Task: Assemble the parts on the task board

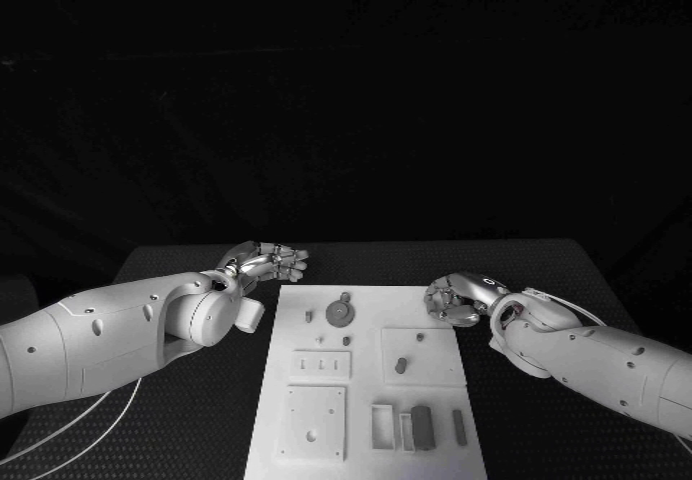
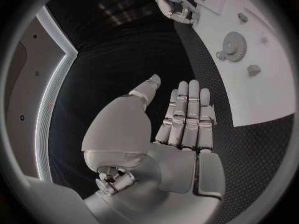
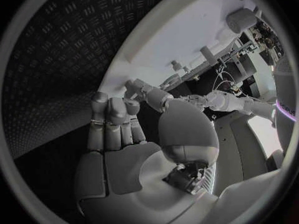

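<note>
The white task board (image 1: 378, 300) lies in the middle of the black table. A round grey gear-like part (image 1: 340, 313) sits near its far end, with a small peg (image 1: 309, 315) beside it. Dark upright parts (image 1: 421, 425) stand at the near right. My left hand (image 1: 267, 263) hovers just beyond the board's far left corner, fingers straight and side by side, palm bare (image 2: 181, 129). My right hand (image 1: 454, 298) is at the board's far right edge, fingers curled in, thumb tip close to the board (image 3: 181, 30). Nothing shows in its grasp (image 3: 124, 129).
Raised square plates (image 1: 320, 365) and a slotted holder (image 1: 387, 428) take up the board's near half. In the left wrist view the gear (image 2: 233, 46) and the right hand (image 2: 176, 6) lie beyond my left hand. Thin cables (image 1: 87, 430) run under the left arm.
</note>
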{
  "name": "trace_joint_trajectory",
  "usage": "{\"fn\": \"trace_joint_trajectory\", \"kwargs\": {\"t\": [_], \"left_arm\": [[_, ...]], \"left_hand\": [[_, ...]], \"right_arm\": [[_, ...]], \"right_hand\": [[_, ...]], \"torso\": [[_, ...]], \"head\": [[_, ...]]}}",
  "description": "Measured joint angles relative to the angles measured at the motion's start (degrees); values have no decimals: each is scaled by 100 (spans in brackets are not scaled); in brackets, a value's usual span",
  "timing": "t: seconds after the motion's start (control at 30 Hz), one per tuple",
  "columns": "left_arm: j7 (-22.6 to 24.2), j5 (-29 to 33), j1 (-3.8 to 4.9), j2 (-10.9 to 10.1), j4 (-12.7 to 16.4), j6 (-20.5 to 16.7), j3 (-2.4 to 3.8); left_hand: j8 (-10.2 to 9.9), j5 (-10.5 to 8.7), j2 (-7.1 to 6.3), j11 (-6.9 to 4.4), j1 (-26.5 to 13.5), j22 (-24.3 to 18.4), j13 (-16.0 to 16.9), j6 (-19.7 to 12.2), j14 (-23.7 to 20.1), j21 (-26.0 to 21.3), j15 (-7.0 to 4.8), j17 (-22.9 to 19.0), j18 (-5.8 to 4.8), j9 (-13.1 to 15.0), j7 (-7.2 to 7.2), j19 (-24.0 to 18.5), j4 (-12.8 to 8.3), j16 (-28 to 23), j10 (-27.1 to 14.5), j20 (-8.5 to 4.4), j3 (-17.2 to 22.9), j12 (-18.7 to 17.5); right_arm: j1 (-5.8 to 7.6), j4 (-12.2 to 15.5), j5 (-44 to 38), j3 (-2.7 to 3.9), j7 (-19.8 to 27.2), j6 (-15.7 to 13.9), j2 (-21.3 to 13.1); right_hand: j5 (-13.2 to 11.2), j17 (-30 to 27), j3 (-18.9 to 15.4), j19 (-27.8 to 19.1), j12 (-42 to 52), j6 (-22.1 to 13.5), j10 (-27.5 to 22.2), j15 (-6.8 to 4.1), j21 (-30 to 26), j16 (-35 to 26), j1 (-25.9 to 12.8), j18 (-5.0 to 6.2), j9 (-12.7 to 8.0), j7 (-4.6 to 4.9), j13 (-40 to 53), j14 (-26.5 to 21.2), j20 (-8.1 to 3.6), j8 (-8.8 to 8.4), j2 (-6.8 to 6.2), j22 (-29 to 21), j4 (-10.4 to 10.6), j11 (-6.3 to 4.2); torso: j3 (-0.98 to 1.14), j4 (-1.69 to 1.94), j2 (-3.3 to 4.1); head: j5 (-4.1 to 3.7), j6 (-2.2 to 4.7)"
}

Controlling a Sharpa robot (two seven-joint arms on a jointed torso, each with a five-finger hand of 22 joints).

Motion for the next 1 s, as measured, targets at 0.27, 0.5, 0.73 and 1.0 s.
{"fn": "trace_joint_trajectory", "kwargs": {"t": [0.27,0.5,0.73,1.0], "left_arm": [[-1,-1,0,-2,1,4,0],[-5,-4,0,-2,6,22,0],[-10,-25,0,-1,21,73,0],[-117,-196,3,-21,109,189,14]], "left_hand": [[0,0,0,0,0,0,0,0,0,0,0,0,0,4,0,0,-3,0,0,0,3,0],[0,0,22,-25,-41,-1,3,54,0,0,0,1,0,22,-32,0,-39,0,66,0,39,0],[20,0,106,-81,-169,-1,46,211,0,0,0,1,0,63,-108,0,-121,0,246,0,113,0],[56,-23,151,-156,-415,-1,78,399,45,0,-3,10,0,83,-195,9,-179,48,421,-9,147,22]], "right_arm": [[-2,43,-2,0,-51,-83,-6],[-2,121,-6,0,-103,-169,-12],[-3,281,-56,0,-198,-246,-40],[76,614,-219,1,-412,-295,-106]], "right_hand": [[0,0,45,21,0,32,30,-7,0,0,-30,4,42,-32,0,15,-20,22,30,-9,-45,-30],[0,-1,6,55,0,396,-53,-39,77,12,-47,102,40,-347,32,54,-54,28,107,-8,-88,-150],[0,-1,-22,62,0,397,-34,-52,88,21,-52,118,40,-347,52,67,-61,28,132,-8,-93,-131],[-1,-1,-29,62,0,397,-34,-52,88,21,-35,118,40,-347,67,67,-60,28,179,-8,-100,-131]], "torso": [[1,2,0],[2,2,0],[2,2,-1],[-1,-5,-4]], "head": [[-2,-3],[-2,-7],[4,-8],[10,-1]]}}
